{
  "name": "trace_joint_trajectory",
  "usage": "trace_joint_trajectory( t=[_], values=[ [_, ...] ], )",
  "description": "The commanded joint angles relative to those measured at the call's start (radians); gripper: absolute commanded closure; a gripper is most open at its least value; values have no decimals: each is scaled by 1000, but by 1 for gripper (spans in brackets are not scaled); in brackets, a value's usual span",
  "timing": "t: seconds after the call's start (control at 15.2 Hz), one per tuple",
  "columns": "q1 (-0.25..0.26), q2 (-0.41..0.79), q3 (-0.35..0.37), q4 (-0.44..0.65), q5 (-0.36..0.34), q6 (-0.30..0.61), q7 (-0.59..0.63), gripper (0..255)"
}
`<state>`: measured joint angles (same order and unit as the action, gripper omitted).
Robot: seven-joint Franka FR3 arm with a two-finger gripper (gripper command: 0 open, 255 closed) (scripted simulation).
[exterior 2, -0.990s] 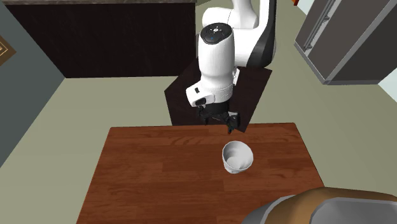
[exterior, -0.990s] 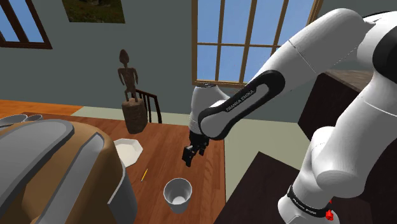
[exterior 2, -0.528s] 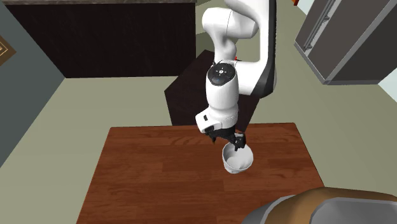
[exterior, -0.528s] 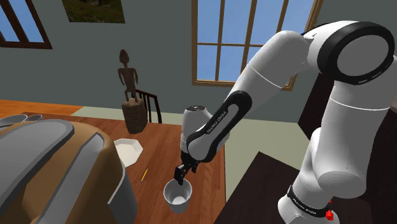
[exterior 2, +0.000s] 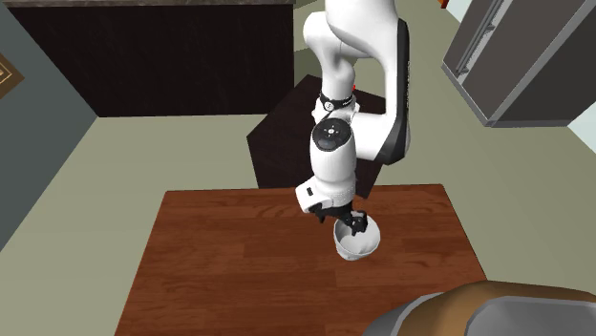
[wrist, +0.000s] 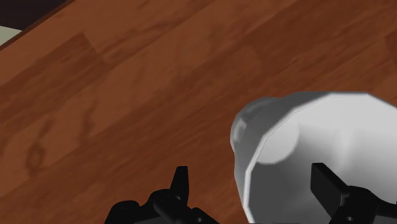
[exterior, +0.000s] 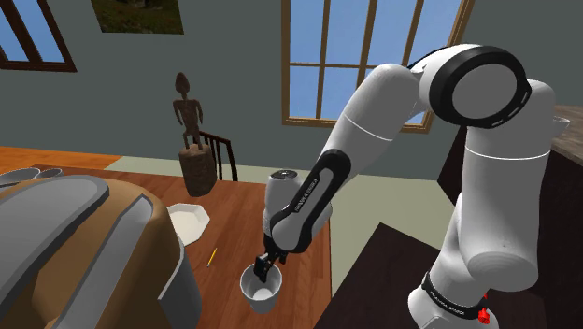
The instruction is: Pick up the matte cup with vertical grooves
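We see the gripper [wrist: 254, 194] with its fingers spread wide over the rim of the pale grey cup [wrist: 289, 124]. One finger [wrist: 181, 181] stands outside the cup's wall and the other inside its hollow, so the wall runs between them. Whether either finger touches that wall we cannot tell; a thin gap seems to show at the outer one.

The cup stands upright on the brown wooden table [wrist: 127, 95], directly under the gripper. In the shoulder view the gripper [exterior: 265, 265] dips into the mouth of the cup [exterior: 261, 292]. In the second exterior view the gripper [exterior 2: 354, 223] sits at the rim of the cup [exterior 2: 355, 248], on the side nearer the arm.

Near the gripper, away from the stand [exterior: 374, 280], a thin yellow stick [exterior: 213, 256] lies on the table [exterior: 234, 210]. Beyond it sits a white angular plate [exterior: 190, 221]. Farther off a carved wooden figure [exterior: 190, 117] stands by a dark chair [exterior: 222, 154], and a window [exterior: 327, 56] is set in the wall.
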<state>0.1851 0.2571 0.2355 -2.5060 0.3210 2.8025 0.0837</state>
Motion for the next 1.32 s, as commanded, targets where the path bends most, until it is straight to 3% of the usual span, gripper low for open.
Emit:
trace_joint_trajectory(
  t=[0.0, 0.07, 0.13, 0.73, 1.25],
  values=[
    [-1, 23, 0, 5, 1, 18, -6, 0],
    [-1, 23, 0, 5, 1, 18, -6, 0],
    [-1, 21, 1, 2, 2, 19, -6, 255],
    [-1, 23, 0, 5, 1, 18, -6, 255],
    [-2, -98, -4, -7, -9, -90, 20, 255]
  ],
)
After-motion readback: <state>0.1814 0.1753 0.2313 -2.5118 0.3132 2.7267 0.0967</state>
